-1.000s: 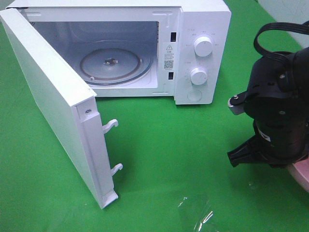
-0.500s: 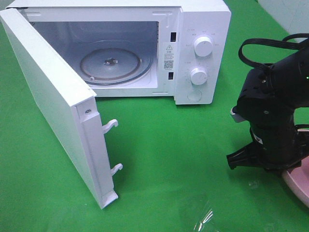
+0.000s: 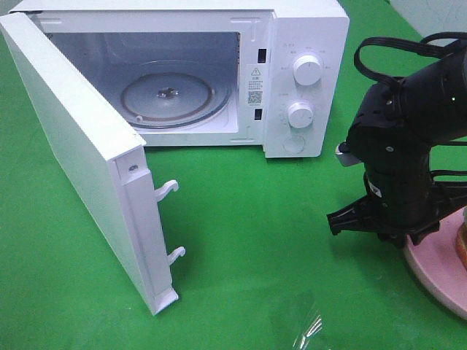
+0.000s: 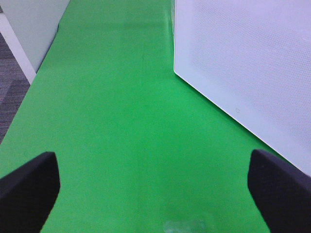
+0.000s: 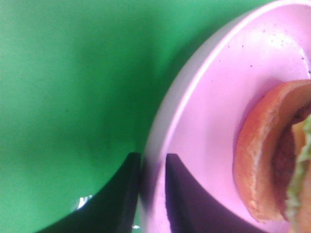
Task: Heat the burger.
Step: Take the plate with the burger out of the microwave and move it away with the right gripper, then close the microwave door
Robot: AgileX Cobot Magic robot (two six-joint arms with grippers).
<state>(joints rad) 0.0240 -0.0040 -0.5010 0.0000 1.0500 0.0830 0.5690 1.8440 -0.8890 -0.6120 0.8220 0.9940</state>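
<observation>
1. Three views, the high one first: the microwave (image 3: 292, 80) stands at the back of the green counter (image 3: 248, 240) with its door (image 3: 80, 160) swung wide and the glass turntable (image 3: 171, 98) bare, likely so the food can go straight in. The right arm (image 3: 398, 168) bends down over the rim of the pink plate (image 3: 430, 273) at the right edge, and only a sliver of the burger (image 3: 462, 240) shows there, well apart from the oven
2. Left wrist view: the left pincer (image 4: 155, 187) hangs with fingers spread wide over bare green cloth, nothing between them, beside the white door; it looks parked out of the way
3. Right wrist view: the right pincer (image 5: 152, 189) has one finger on each side of the plate's rim, narrowly apart and straddling it. Whether it presses the rim I cannot tell. The burger (image 5: 272, 160) sits on the plate, so carrying the plate carries it
</observation>
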